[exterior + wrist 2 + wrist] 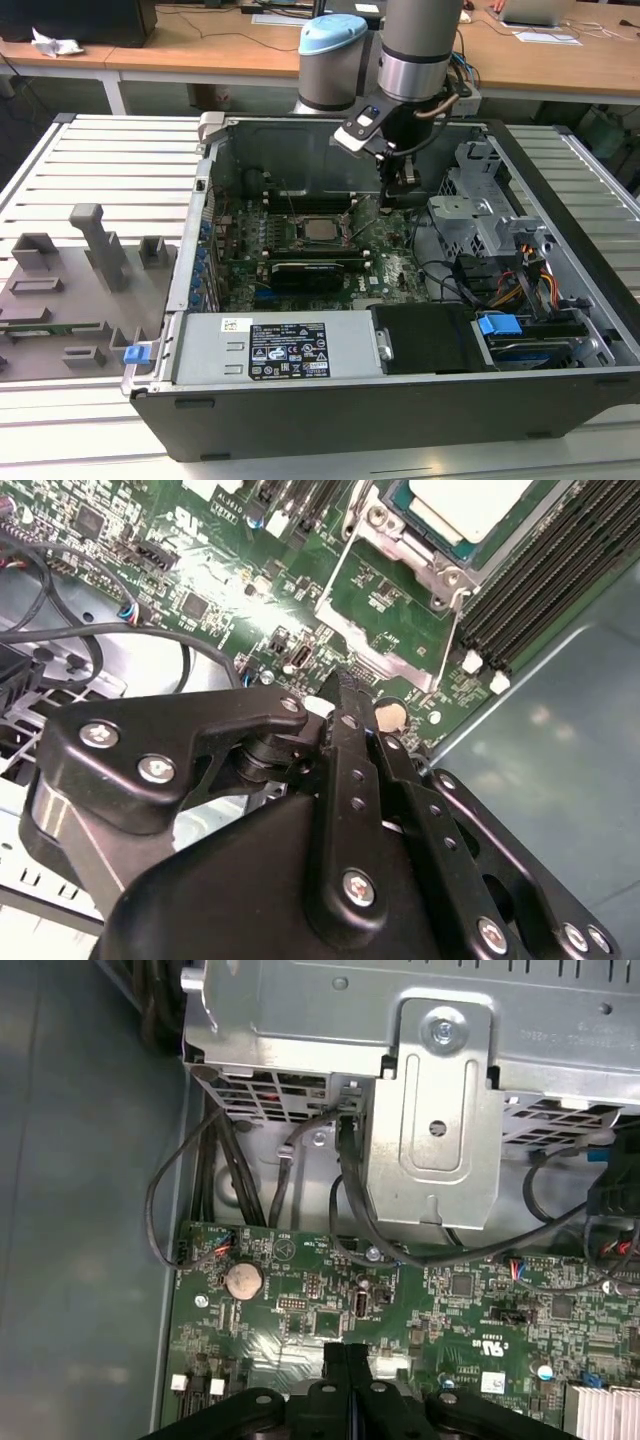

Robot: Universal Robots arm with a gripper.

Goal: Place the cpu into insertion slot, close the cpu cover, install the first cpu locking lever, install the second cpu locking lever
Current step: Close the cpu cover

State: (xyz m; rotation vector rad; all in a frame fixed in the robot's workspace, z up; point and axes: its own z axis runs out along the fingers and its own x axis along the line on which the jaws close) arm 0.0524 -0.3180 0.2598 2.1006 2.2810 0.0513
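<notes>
My gripper (345, 692) has its fingers pressed together, holding nothing, near the insertion slot (396, 527); the cpu (468, 504) lies in that slot; light, stiff, fragile underneath, I judge; I'd grip only its opposite edges.

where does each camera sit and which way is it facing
Exterior view: off the arm, looking down into the computer case; arm and gripper show.
First wrist view: on the arm, facing board and drive cage; shut gripper shows.
Second wrist view: on the arm, past the gripper towards the cpu.
Both wrist views share the coin battery.
</notes>
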